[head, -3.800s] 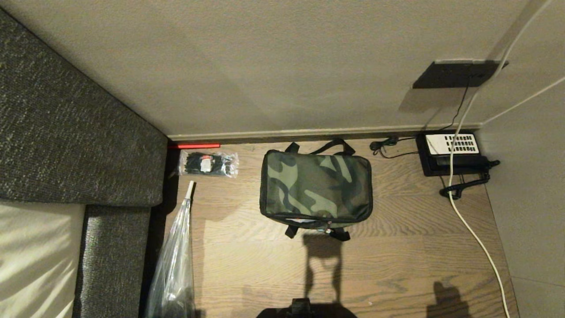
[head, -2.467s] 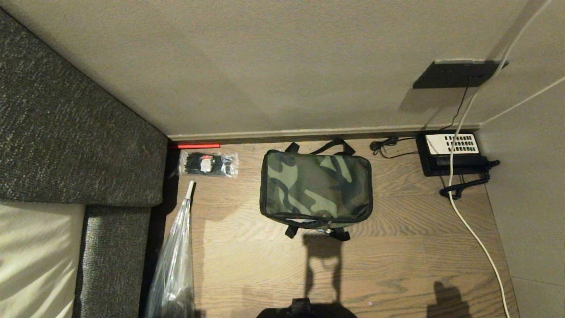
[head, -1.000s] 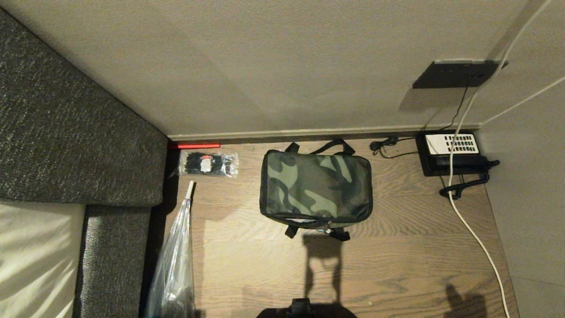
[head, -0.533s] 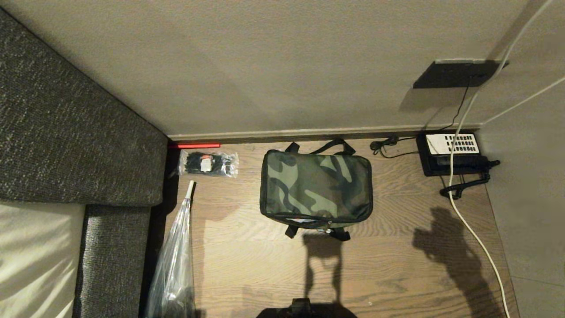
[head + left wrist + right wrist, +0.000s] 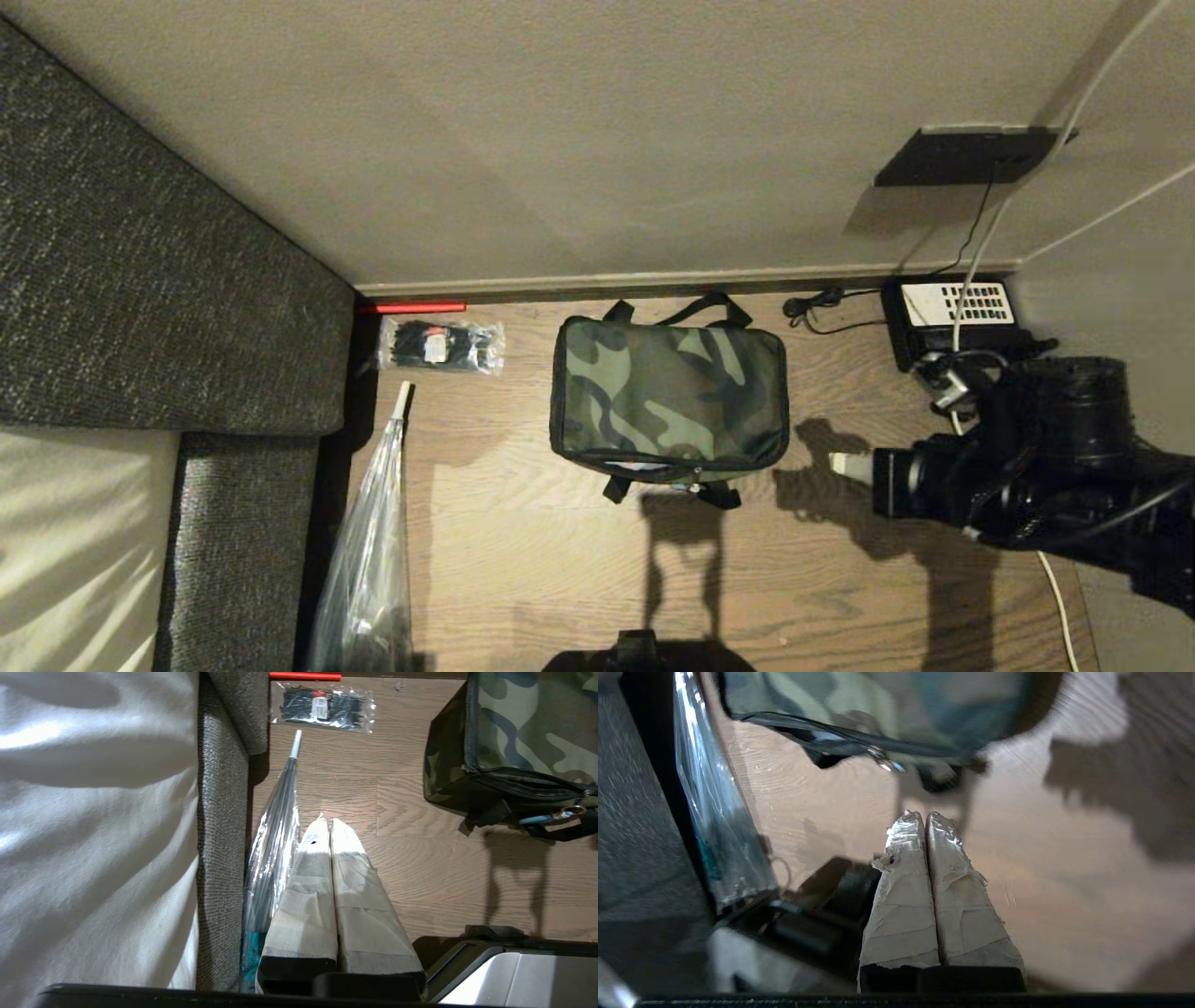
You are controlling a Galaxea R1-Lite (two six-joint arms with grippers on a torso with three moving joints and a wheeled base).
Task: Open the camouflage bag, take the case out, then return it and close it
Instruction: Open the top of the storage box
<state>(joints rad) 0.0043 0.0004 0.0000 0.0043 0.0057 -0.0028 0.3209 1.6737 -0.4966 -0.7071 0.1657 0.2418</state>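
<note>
The camouflage bag (image 5: 667, 397) stands closed on the wooden floor near the wall, its lid zipped and its zip pull (image 5: 693, 482) at the front edge. The case is hidden. My right gripper (image 5: 845, 464) hovers to the right of the bag, a short gap away, pointing toward it with its taped fingers shut and empty. In the right wrist view the gripper (image 5: 924, 817) points at the floor in front of the bag (image 5: 878, 700), near the zip pull (image 5: 886, 761). My left gripper (image 5: 327, 823) stays parked, shut, well in front and to the left of the bag.
A grey upholstered sofa (image 5: 140, 280) fills the left side. A clear plastic umbrella (image 5: 369, 551) lies beside it, with a packet of black ties (image 5: 439, 345) and a red stick (image 5: 411, 307) behind. A black telephone (image 5: 952, 313) and white cable (image 5: 971, 271) sit at back right.
My right arm has swung into the head view from the right, and its shadow has crossed the floor toward the bag. The bag has not moved.
</note>
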